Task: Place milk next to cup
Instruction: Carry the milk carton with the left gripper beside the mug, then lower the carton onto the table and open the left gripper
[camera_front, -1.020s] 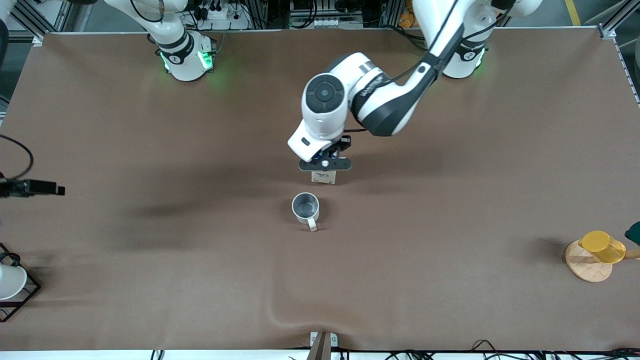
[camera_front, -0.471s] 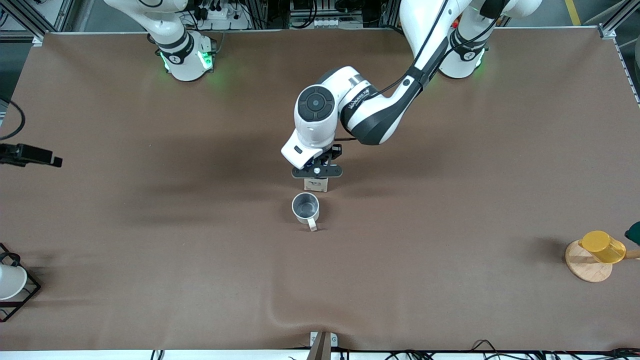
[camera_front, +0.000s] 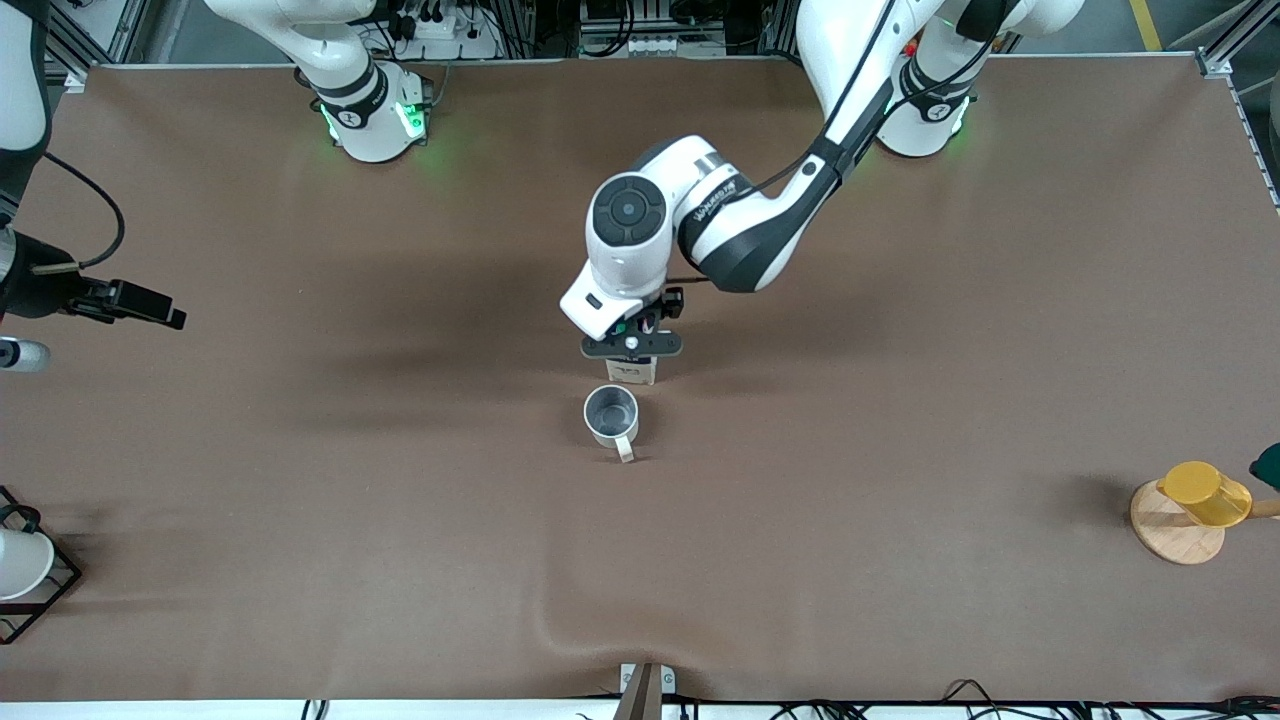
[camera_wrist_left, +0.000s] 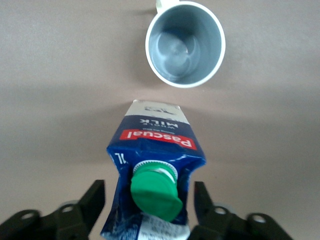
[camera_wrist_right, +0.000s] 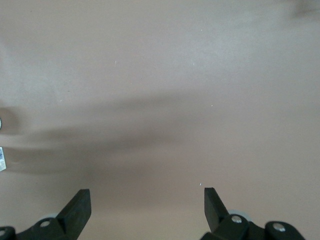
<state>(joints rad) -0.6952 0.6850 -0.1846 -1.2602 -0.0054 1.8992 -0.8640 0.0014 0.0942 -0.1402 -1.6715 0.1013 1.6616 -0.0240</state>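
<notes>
The milk, a blue and white carton with a red band and green cap, stands upright on the table close beside the cup, on the side farther from the front camera. The off-white cup has a grey inside and a handle. In the left wrist view the milk is a small gap away from the cup. My left gripper is over the carton, and its open fingers stand on either side of it with a gap on each side. My right gripper is open and empty over bare table at the right arm's end.
A yellow cup on a round wooden base stands at the left arm's end, with a dark green object at the view's edge. A white cup in a black wire frame stands at the right arm's end, near the front camera.
My left gripper has brought the milk closer to the cup and lower. My right arm has swung farther in over the table.
</notes>
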